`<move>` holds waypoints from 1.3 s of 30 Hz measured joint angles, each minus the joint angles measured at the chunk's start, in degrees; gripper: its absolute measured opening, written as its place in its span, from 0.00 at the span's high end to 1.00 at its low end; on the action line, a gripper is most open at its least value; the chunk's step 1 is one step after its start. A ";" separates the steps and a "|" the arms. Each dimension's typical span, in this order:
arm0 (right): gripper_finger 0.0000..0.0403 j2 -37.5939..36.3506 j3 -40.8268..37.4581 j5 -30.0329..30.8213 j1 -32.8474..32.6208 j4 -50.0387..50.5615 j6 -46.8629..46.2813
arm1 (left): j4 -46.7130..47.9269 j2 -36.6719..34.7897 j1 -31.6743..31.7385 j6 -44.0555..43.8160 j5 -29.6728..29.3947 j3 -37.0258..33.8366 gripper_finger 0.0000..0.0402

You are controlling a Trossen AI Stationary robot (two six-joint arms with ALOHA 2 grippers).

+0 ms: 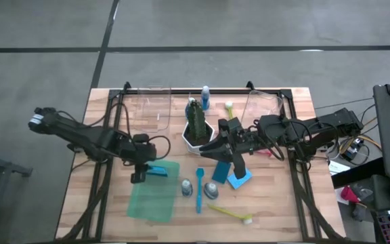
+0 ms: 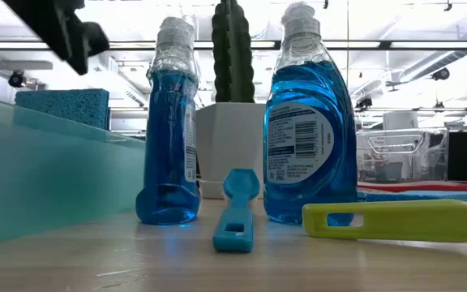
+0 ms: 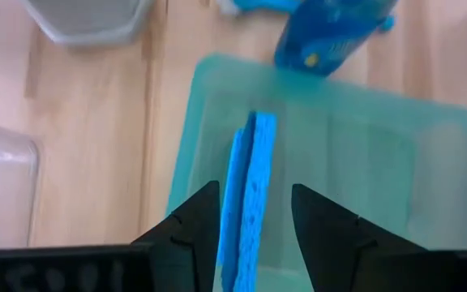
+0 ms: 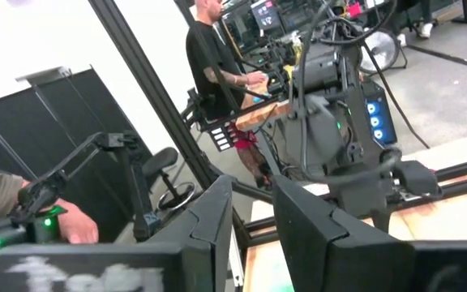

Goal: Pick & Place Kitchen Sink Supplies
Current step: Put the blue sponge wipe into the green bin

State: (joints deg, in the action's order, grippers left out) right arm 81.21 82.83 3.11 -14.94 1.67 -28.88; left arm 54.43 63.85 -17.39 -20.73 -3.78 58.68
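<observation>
1. Over the near-left part of the table I have the left gripper point(image 3: 254, 215) hanging above the green tray point(image 1: 151, 203), its fingers part open and empty above a blue sponge point(image 3: 250, 186) that stands on edge in it. I judge this is the drop-off spot, as the sponge already rests on edge in the tray.
2. Toward the middle, two small blue bottles point(image 1: 187, 188) stand upright with a blue brush point(image 1: 199, 190) lying between them, and a yellow brush point(image 1: 230, 213) lies nearer the front edge; none of them is on the tray.
3. Behind these sits the cactus point(image 1: 196, 122) in its white pot, which I leave alone.
4. Right of centre, the right gripper point(image 4: 251, 212) is raised beside a second blue sponge point(image 1: 238, 177) that lies flat on the wood. Its fingers stand a narrow gap apart with nothing between them, and point off into the room, so I read that arm as waiting.
</observation>
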 joint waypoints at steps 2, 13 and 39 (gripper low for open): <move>0.78 0.00 0.00 0.00 0.00 -0.09 0.00 | 0.09 -0.27 0.00 -0.32 -0.38 1.45 0.64; 0.83 -0.24 0.00 -0.17 -0.04 1.31 -2.56 | -0.05 -0.49 0.00 -2.84 -0.74 9.21 0.64; 0.85 -0.02 0.00 -3.28 -8.03 43.31 -15.61 | -18.11 -0.47 -0.04 -3.26 -0.06 20.54 0.64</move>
State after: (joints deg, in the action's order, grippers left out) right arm 81.19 82.83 -0.17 -22.97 44.98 -44.50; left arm 36.31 63.37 -17.43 -23.99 -3.84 79.22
